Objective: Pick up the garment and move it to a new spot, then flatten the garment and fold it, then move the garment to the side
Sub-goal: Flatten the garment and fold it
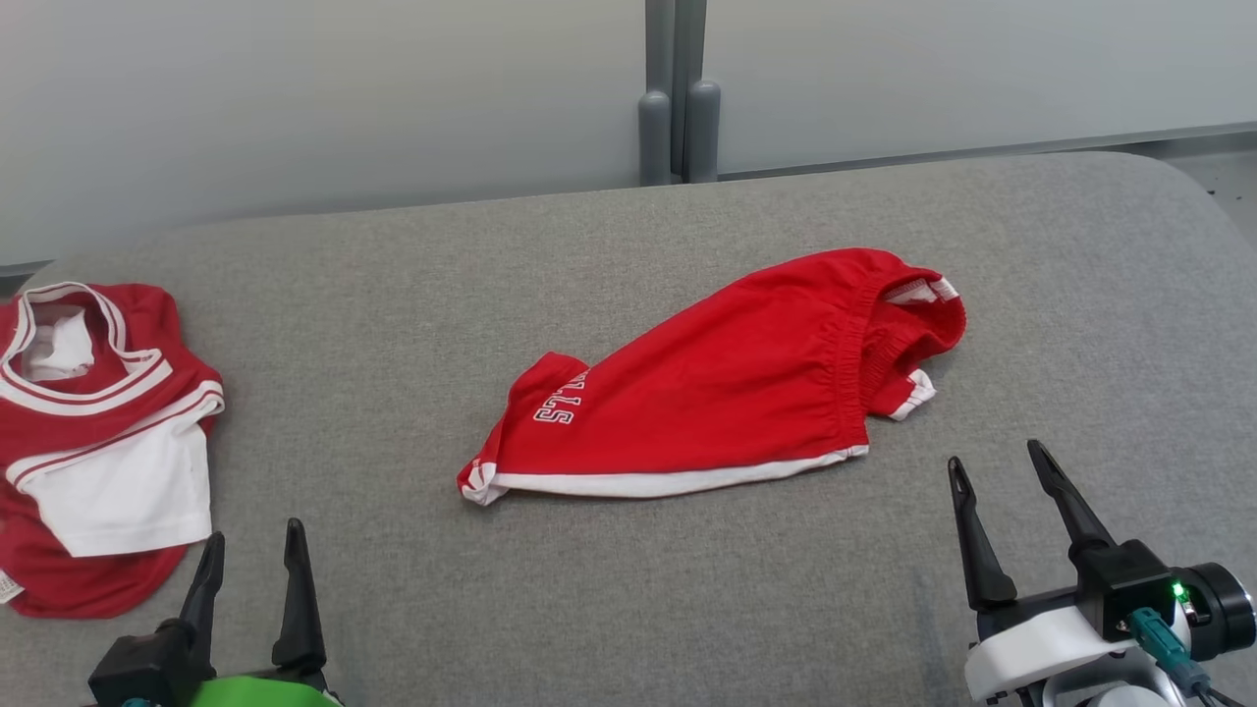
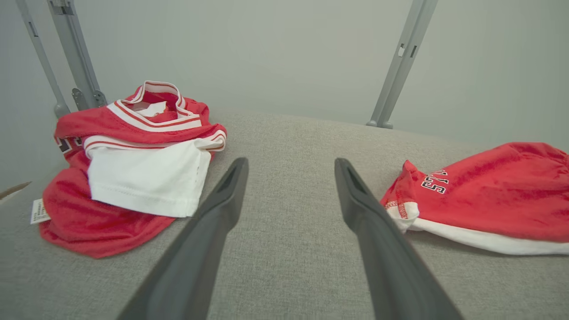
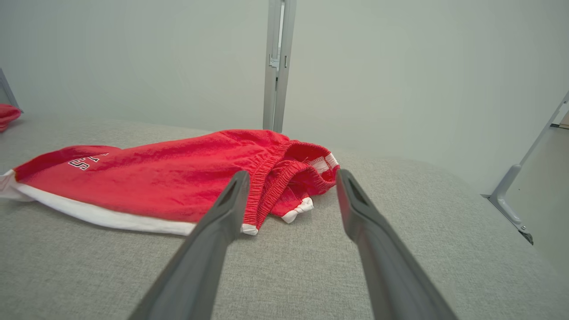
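Note:
The garment point(image 1: 727, 383) is a pair of red shorts with white trim and white lettering, lying loosely rumpled in the middle of the grey padded table point(image 1: 393, 295). Its elastic waistband points to the far right. The left wrist view has its lettered leg end point(image 2: 484, 195) at the right. In the right wrist view the waistband point(image 3: 284, 178) lies just beyond the fingertips. My left gripper point(image 1: 253, 550) is open at the lower left, empty, well short of the shorts. My right gripper point(image 1: 997, 462) is open at the lower right, empty, just near of the waistband end.
A red and white jersey point(image 1: 98, 442) lies folded at the table's left edge, also visible as the jersey point(image 2: 133, 164) ahead-left of my left fingers. A grey partition post point(image 1: 678, 98) stands behind the table. The table's rounded right edge point(image 1: 1208, 206) is near.

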Motion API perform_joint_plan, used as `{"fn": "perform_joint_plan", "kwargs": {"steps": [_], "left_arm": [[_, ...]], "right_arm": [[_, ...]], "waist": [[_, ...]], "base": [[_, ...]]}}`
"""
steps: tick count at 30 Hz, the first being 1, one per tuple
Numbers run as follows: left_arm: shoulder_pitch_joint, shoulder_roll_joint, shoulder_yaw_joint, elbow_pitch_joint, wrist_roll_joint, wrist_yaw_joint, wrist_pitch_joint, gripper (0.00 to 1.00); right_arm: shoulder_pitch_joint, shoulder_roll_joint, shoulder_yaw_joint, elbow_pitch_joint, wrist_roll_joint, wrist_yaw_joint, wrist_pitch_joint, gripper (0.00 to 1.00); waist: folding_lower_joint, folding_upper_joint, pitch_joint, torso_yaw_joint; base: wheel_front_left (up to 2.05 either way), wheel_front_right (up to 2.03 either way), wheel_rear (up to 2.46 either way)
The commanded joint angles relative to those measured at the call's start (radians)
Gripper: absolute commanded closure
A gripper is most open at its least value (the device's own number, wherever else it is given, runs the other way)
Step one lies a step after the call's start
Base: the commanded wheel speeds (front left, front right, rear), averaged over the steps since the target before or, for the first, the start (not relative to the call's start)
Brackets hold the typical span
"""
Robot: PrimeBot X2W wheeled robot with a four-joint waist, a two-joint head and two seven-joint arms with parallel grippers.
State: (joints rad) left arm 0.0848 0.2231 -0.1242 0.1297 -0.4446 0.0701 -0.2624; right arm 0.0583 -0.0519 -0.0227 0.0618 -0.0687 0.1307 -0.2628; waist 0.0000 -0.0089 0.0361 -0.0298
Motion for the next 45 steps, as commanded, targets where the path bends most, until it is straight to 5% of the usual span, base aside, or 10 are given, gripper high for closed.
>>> {"fn": "perform_joint_plan", "kwargs": {"steps": [1, 7, 22, 37, 45], "left_arm": [[0.017, 0.010, 0.007, -0.001, 0.020, -0.011, -0.003, 0.00], [0.054, 0.031, 0.018, 0.007, 0.115, -0.062, -0.003, 0.00], [0.076, -0.037, 0.104, -0.001, 0.205, -0.167, -0.003, 0.00], [0.089, -0.081, 0.147, -0.002, 0.244, -0.197, -0.003, 0.00], [0.011, -0.057, 0.055, 0.027, 0.263, -0.201, 0.005, 0.00]], "right_arm": [[0.013, -0.005, -0.004, -0.003, -0.006, 0.000, -0.003, 0.00], [0.018, -0.009, -0.011, 0.001, -0.009, 0.000, -0.003, 0.00], [0.036, -0.004, -0.034, 0.027, -0.034, 0.000, -0.003, 0.00], [0.022, -0.003, -0.018, 0.044, -0.035, 0.000, -0.003, 0.00], [-0.075, -0.066, 0.086, 0.144, -0.026, 0.000, -0.003, 0.00]], "waist": [[0.0000, 0.0089, -0.010, 0.011], [0.0000, 0.0089, -0.010, 0.014], [0.0000, 0.0089, 0.005, 0.005], [0.0000, 0.0089, -0.024, -0.010], [0.0000, 0.0089, 0.018, -0.013]], "base": [[0.00, 0.00, 0.00], [0.00, 0.00, 0.00], [0.00, 0.00, 0.00], [0.00, 0.00, 0.00], [0.00, 0.00, 0.00]]}}
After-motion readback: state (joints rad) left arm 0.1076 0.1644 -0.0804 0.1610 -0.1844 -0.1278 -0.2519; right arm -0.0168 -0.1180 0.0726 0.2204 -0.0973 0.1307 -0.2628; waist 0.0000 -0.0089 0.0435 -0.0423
